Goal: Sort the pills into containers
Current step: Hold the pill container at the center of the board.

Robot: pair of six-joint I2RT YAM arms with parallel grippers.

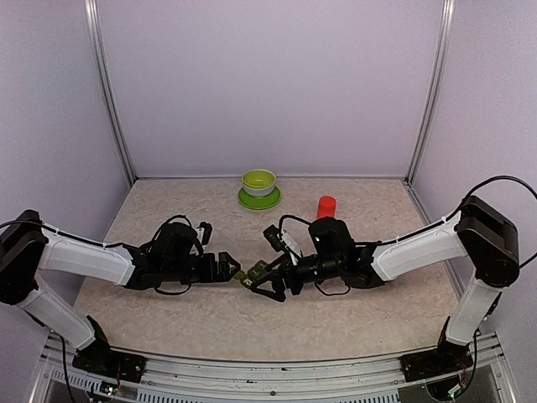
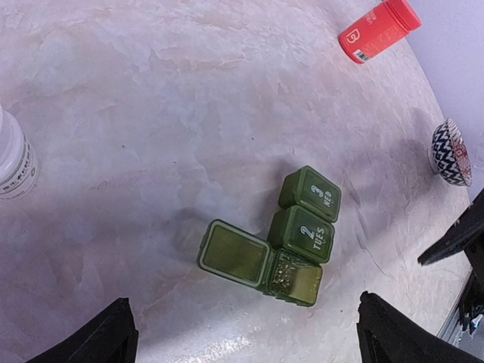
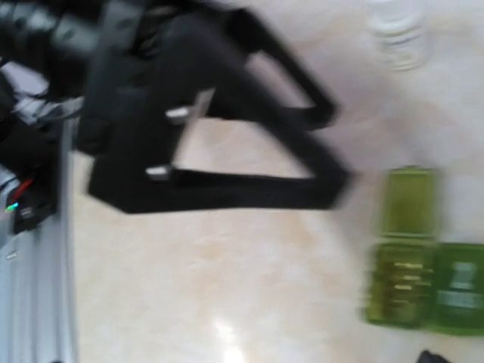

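The containers (image 2: 304, 225) are a dark green strip of three joined compartments lying on the table between my two grippers. The nearest compartment (image 2: 296, 277) is open, its lid (image 2: 234, 252) flipped flat to the left. The ones marked 2 TUES and 3 WED are shut. A speckled patch shows inside the open one; I cannot tell whether it is pills. No loose pills show. My left gripper (image 2: 249, 344) hovers open just short of the strip (image 1: 254, 273). My right gripper (image 1: 267, 284) is open on the strip's other side. The right wrist view is blurred, with the containers (image 3: 423, 257) at its right edge.
A red bottle (image 2: 378, 29) stands upright in the left wrist view and shows behind the right arm (image 1: 326, 206). A white bottle (image 2: 11, 162) stands at the left. A patterned bowl (image 2: 451, 151) sits at the right. A lime-green bowl (image 1: 258, 183) on a saucer stands at the back.
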